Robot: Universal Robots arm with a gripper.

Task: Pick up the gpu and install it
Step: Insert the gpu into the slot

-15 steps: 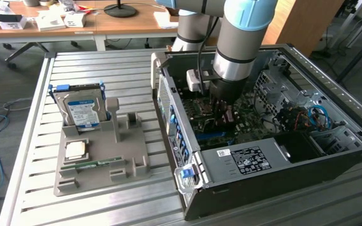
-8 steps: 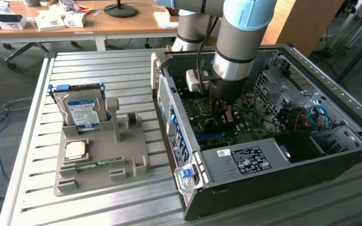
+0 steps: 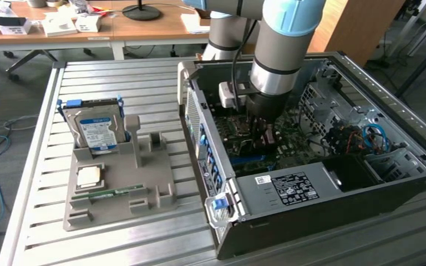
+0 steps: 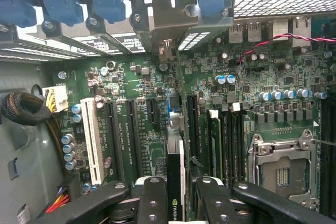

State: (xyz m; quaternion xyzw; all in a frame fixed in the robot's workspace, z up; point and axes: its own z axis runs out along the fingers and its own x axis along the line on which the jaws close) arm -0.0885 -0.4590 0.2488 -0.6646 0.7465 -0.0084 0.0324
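Wrist view puts the gpu (image 4: 175, 169) edge-on between the black, bolted fingers (image 4: 151, 198) of my gripper (image 4: 178, 184). They are clamped on its thin dark board from both faces, and a logo strip shows at the grip. I judge it is held upright like this so that its lower edge can meet one of the long black expansion slots (image 4: 130, 135) on the green motherboard (image 4: 231, 66); whether it sits in one I cannot tell. Exterior view has the arm standing down inside the open metal computer case (image 3: 390, 180), well apart from the grey plastic tray (image 3: 153, 194) where the boxy hard drive (image 3: 98, 130) stands upright.
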